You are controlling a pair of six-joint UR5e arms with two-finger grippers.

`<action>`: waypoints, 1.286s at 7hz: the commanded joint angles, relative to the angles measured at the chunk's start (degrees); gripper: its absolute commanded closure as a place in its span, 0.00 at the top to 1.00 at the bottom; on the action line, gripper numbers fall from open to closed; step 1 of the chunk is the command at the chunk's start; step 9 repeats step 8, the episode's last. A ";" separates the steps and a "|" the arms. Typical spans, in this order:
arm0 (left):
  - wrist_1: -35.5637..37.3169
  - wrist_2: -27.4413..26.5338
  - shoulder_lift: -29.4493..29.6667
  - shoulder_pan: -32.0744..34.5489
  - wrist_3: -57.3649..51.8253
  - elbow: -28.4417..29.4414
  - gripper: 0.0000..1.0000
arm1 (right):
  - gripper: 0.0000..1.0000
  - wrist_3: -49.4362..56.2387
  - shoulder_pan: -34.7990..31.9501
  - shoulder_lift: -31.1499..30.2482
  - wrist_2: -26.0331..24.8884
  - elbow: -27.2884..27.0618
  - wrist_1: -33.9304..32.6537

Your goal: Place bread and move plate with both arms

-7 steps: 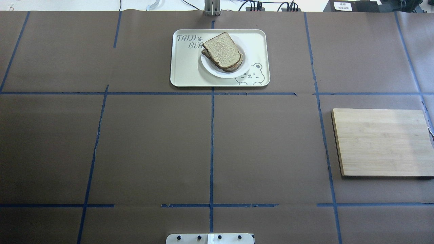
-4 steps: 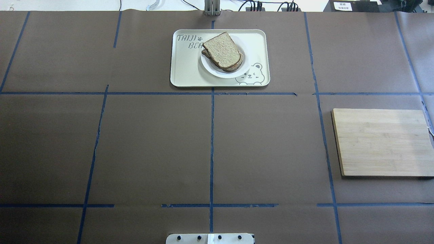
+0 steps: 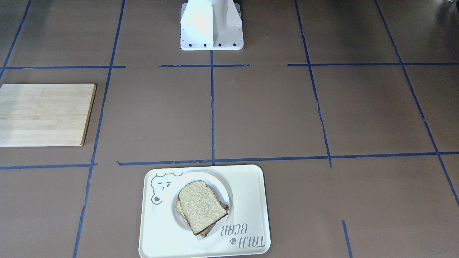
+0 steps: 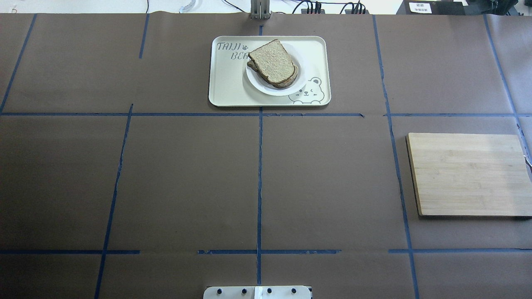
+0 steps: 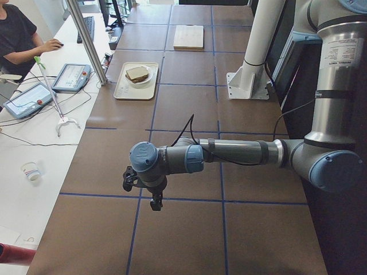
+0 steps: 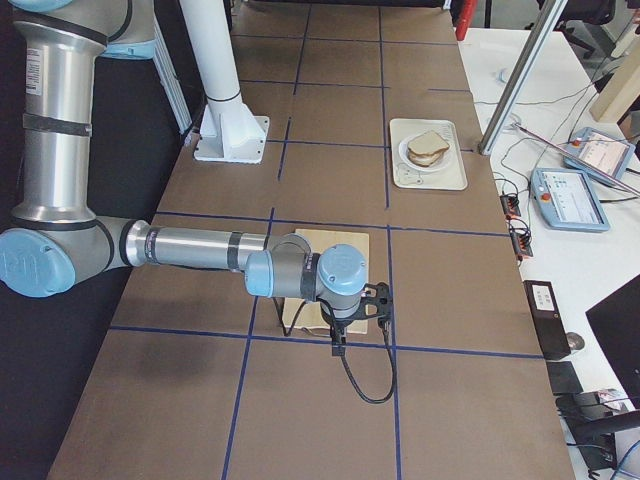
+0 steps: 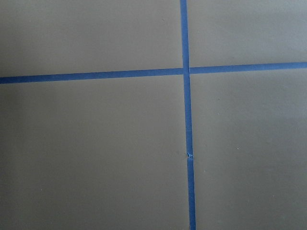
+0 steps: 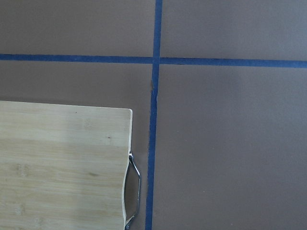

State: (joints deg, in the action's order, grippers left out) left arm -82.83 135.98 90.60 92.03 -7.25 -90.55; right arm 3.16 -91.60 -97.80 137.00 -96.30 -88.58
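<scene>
The bread (image 4: 272, 62) is a light-brown slice lying on top of a second slice on the white plate (image 4: 259, 85). The plate stands on a cream tray (image 4: 226, 83) at the table's far middle. Bread (image 3: 200, 206) and plate (image 3: 215, 181) also show in the front-facing view. My left gripper (image 5: 155, 201) shows only in the exterior left view, hanging over bare table far from the tray. My right gripper (image 6: 337, 340) shows only in the exterior right view, over the near end of the cutting board. Both are open.
A wooden cutting board (image 4: 467, 174) with a metal handle lies on my right side; it also shows in the right wrist view (image 8: 62, 167). The white pedestal base (image 3: 211, 25) stands at the robot's edge. Blue tape lines cross the brown table. An operator (image 5: 17, 34) sits beyond the far edge.
</scene>
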 commanded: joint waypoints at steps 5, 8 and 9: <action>-0.23 -1.33 0.10 -0.01 0.48 0.02 1.00 | 1.00 -0.08 -0.24 -0.02 -0.24 0.15 0.08; -0.32 -1.33 0.02 -0.01 0.05 0.37 1.00 | 1.00 0.00 -0.24 -0.20 -0.33 0.15 0.16; -0.32 -1.33 0.02 -0.01 0.05 0.37 1.00 | 1.00 0.00 -0.24 -0.20 -0.33 0.15 0.16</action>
